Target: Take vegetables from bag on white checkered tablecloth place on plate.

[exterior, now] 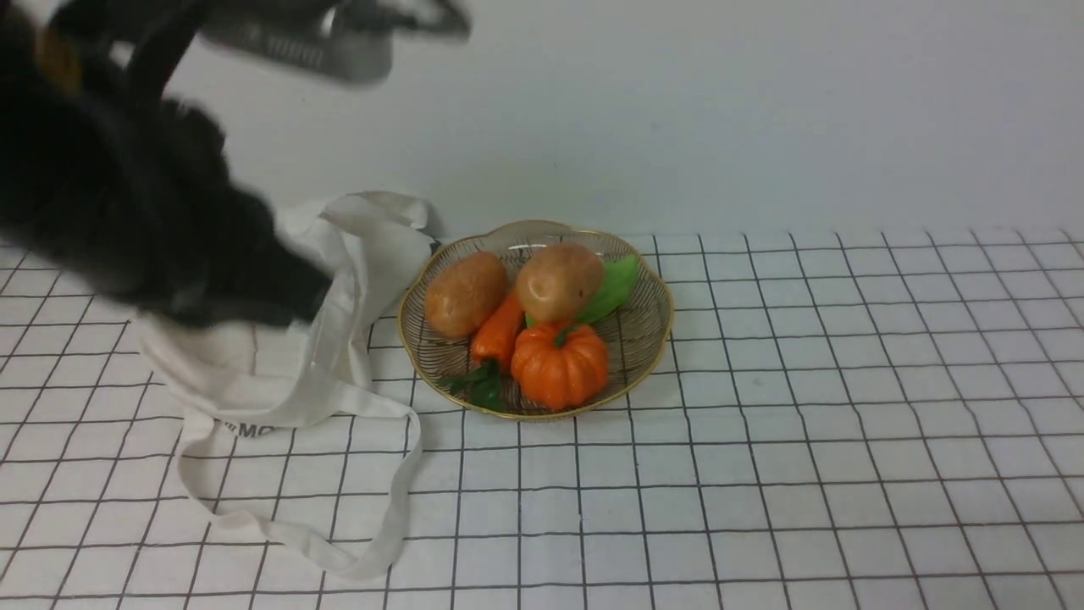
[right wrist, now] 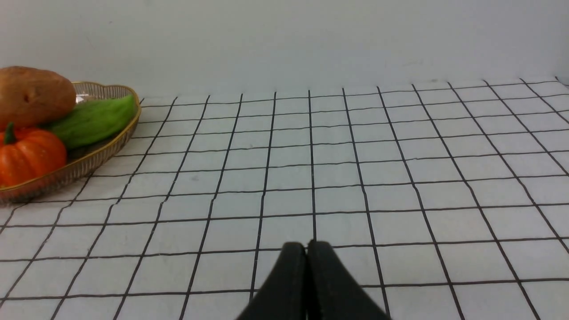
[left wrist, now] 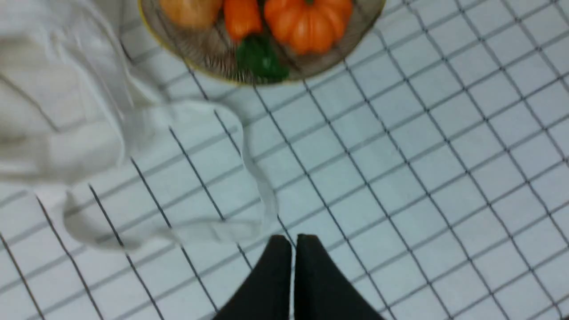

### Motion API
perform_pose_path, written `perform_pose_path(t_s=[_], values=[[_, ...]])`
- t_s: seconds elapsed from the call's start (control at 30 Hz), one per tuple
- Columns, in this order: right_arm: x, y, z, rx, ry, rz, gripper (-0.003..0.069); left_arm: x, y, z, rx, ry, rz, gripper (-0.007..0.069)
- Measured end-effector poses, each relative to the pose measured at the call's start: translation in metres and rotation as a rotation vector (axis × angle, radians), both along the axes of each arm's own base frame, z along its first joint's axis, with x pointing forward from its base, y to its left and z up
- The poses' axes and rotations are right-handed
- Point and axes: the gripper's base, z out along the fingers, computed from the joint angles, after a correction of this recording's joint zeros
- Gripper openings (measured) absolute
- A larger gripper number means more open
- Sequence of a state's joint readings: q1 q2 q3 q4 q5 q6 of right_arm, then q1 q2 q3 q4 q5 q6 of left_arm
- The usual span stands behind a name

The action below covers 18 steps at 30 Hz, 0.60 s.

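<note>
The roundish tan-brown potato lies on the wire-mesh plate with the gold rim, behind the small orange pumpkin; it also shows in the right wrist view. The off-white cloth bag lies slumped left of the plate on the white checkered tablecloth. My left arm is a blurred dark mass over the bag's far left part. My left gripper is shut and empty, above the cloth near the bag's strap. My right gripper is shut and empty, low over the cloth to the right of the plate.
The plate also holds a longer oval potato, an orange pepper with dark green leaves and a green vegetable. The bag's long strap loops toward the front edge. A plain white wall stands behind.
</note>
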<state>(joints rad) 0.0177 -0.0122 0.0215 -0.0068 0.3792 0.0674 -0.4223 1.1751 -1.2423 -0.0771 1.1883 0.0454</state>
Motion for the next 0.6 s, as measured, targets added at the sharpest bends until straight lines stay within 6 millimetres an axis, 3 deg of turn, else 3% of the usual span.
perform_pose_path(t_s=[0.07,0.1,0.17,0.2,0.27,0.4,0.6], values=[[0.0,0.0,0.0,0.0,0.0,0.0,-0.0015,-0.022,0.007,-0.031,-0.041,-0.006,0.011,-0.0008],[0.0,0.0,0.0,0.0,0.0,0.0,-0.0015,-0.027,0.009,-0.037,-0.066,-0.034,0.019,-0.0008],[0.0,0.0,0.0,0.0,0.0,0.0,-0.0015,-0.04,0.014,-0.07,-0.109,-0.057,0.038,-0.0008],[0.0,0.0,0.0,0.0,0.0,0.0,-0.0015,-0.041,0.014,-0.073,-0.115,-0.064,0.04,-0.0008],[0.0,0.0,0.0,0.0,0.0,0.0,-0.0015,-0.052,0.02,-0.105,-0.19,-0.175,0.081,-0.0008],[0.0,0.0,0.0,0.0,0.0,0.0,-0.0015,-0.06,0.027,-0.13,-0.251,-0.302,0.12,-0.0008],[0.0,0.0,0.0,0.0,0.0,0.0,-0.0015,-0.071,0.033,-0.161,-0.231,-0.273,0.135,-0.0008]])
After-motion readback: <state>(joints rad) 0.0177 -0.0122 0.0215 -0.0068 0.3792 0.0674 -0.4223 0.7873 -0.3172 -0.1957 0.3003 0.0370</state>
